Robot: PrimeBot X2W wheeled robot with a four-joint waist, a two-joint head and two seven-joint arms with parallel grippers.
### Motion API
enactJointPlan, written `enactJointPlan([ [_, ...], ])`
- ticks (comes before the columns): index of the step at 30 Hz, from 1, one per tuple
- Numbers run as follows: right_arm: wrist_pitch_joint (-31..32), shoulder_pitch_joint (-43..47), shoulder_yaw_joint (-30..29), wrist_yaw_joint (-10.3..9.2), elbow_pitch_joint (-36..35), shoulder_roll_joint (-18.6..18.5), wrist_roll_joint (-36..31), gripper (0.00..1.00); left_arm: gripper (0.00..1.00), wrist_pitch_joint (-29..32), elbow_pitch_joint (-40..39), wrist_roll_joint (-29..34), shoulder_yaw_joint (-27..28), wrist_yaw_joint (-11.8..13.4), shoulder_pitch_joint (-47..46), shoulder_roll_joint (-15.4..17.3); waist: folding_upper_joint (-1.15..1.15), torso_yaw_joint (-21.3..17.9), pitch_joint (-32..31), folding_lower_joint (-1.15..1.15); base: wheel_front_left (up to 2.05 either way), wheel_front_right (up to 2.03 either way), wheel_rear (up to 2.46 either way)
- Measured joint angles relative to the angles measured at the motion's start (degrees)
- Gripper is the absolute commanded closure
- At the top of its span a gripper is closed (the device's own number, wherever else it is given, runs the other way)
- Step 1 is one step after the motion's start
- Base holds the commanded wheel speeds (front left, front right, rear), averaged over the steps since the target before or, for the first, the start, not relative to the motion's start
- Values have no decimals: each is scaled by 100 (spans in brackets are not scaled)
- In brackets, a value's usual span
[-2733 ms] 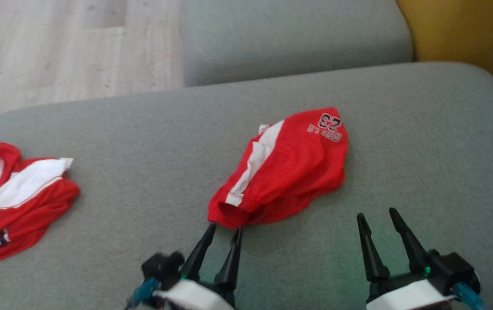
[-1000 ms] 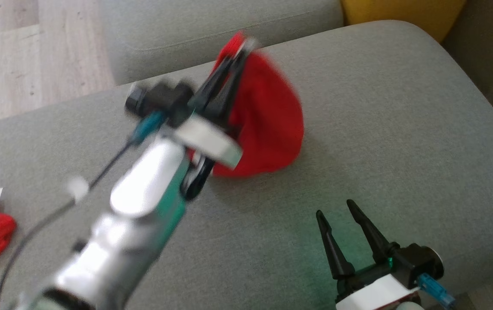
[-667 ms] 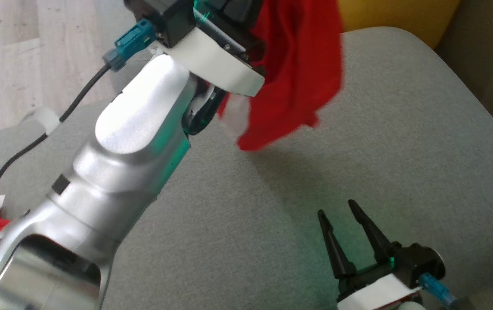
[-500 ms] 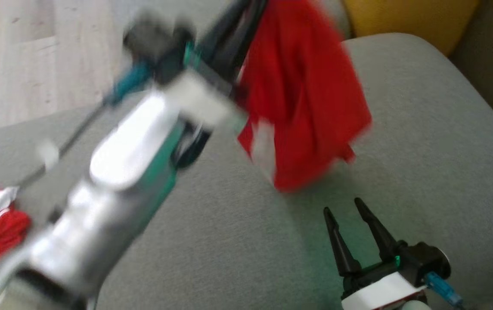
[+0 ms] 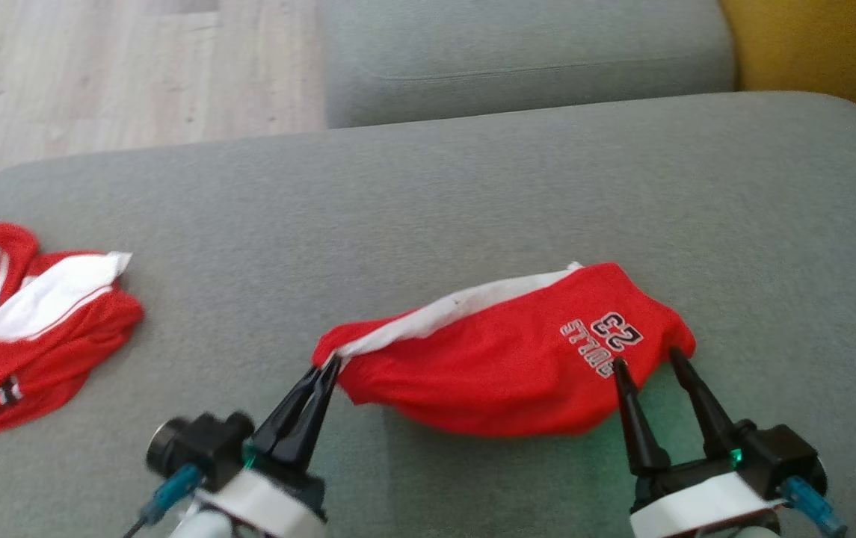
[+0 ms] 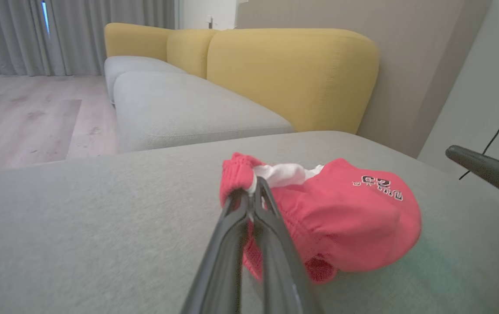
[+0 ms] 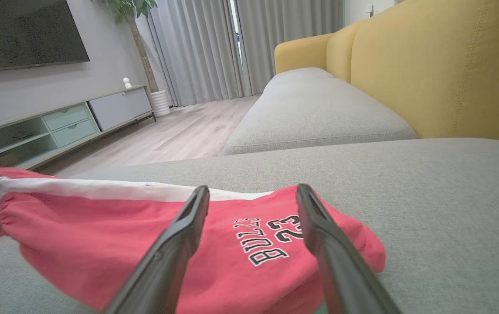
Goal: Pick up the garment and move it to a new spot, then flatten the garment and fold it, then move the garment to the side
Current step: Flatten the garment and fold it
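The garment (image 5: 502, 359) is a pair of red shorts with a white side stripe and a printed "23", lying bunched on the grey cushion (image 5: 472, 194) near its front. My left gripper (image 5: 329, 368) is shut on the garment's left end, where the elastic waistband (image 6: 237, 172) bunches over its fingertips. In the left wrist view the garment (image 6: 341, 218) spreads away to the right. My right gripper (image 5: 644, 360) stands open at the garment's right end, just in front of the print. Its fingers (image 7: 188, 222) frame the lettering on the garment (image 7: 232, 244) with nothing pinched between them.
A second red and white garment (image 5: 24, 336) lies crumpled at the cushion's left end. Another grey seat cushion (image 5: 525, 60) lies beyond, with a yellow backrest (image 7: 428, 65) to the right. Wooden floor (image 5: 99, 67) shows at the upper left.
My left arm has come down from its raised swing and laid the garment out nearer the front, spread lengthwise. The right gripper's tips now reach its right end. The camera has also shifted.
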Motion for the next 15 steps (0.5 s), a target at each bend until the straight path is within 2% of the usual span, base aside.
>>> enactJointPlan([
  [6,0,-73,-181,0,278,0,12,0,100,0,-23,572,371,-15,393,181,0,341,45,0,0,0,0],
  [10,0,-408,-137,0,802,1,73,0,100,0,52,855,614,-18,385,259,0,489,95,0,0,0,0],
  [15,1,-1251,125,0,1830,-11,283,0,100,-1,191,1056,817,-64,372,248,0,571,218,0,0,0,0],
])
